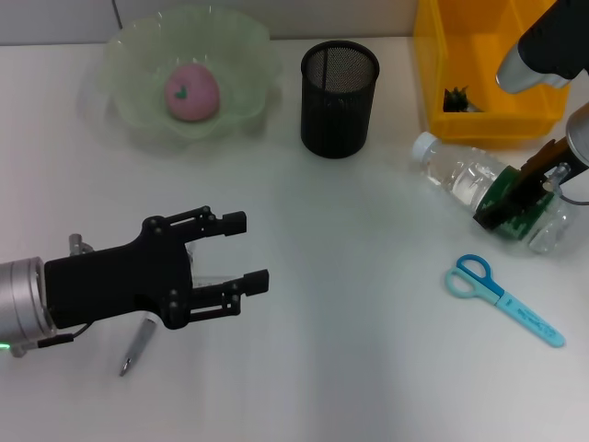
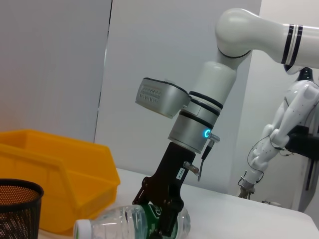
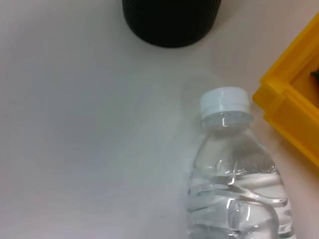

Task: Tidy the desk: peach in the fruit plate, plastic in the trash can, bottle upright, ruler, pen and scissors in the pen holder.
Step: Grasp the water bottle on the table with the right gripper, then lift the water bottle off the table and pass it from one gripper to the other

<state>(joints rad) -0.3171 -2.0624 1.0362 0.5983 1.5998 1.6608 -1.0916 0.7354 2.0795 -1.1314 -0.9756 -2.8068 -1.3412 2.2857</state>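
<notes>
The clear bottle (image 1: 465, 175) lies on its side at the right, white cap toward the pen holder (image 1: 339, 97). My right gripper (image 1: 517, 198) is open over the bottle's green label. The left wrist view shows its fingers (image 2: 167, 211) open across the bottle (image 2: 124, 221). My left gripper (image 1: 250, 250) hovers open at the near left, holding nothing. The pen (image 1: 136, 350) lies on the table under it. Blue scissors (image 1: 506, 299) lie at the near right. The pink peach (image 1: 191, 92) sits in the green fruit plate (image 1: 239, 41). The ruler is out of view, and the plastic is partly hidden by my left gripper.
A yellow bin (image 1: 433, 83) stands at the far right, just behind the bottle, with a small dark thing (image 1: 456, 99) inside. The black mesh pen holder stands upright between the plate and the bin. White table lies between my two grippers.
</notes>
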